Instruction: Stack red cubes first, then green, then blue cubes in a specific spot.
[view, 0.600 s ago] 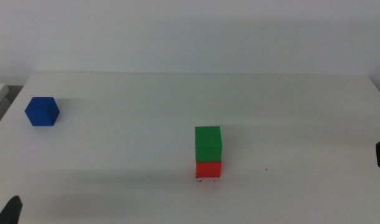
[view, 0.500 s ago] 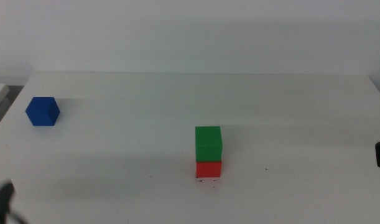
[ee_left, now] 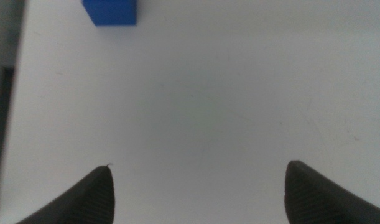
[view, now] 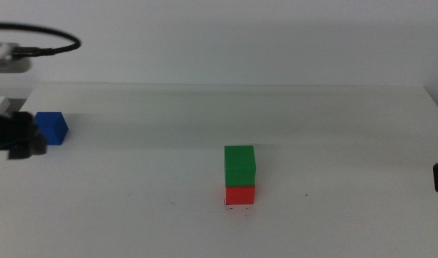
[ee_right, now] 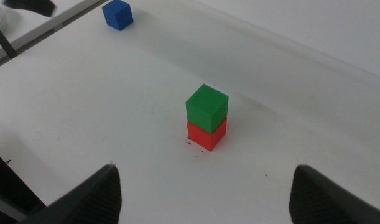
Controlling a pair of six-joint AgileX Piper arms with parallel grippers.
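The green cube (view: 240, 165) sits squarely on the red cube (view: 240, 194), a little right of the table's middle. The red cube stands on the spot of thin black marks (view: 239, 208). At the far left rests the blue cube (view: 54, 127), alone. My left gripper (view: 32, 140) hovers just left of it, jaws open and holding nothing. In the left wrist view the blue cube (ee_left: 110, 11) lies ahead of the open left gripper (ee_left: 199, 167), apart from it. My right gripper (ee_right: 205, 173) waits open at the right edge, facing the green cube (ee_right: 206, 106) and red cube (ee_right: 206, 135).
The white table (view: 333, 129) ends at a back edge near the wall. A black cable (view: 39, 37) loops above the left arm. A lone dark speck (view: 307, 194) lies right of the stack.
My left arm has come up from the bottom left corner to just left of the blue cube. None of the cubes moved, and the right gripper stayed put.
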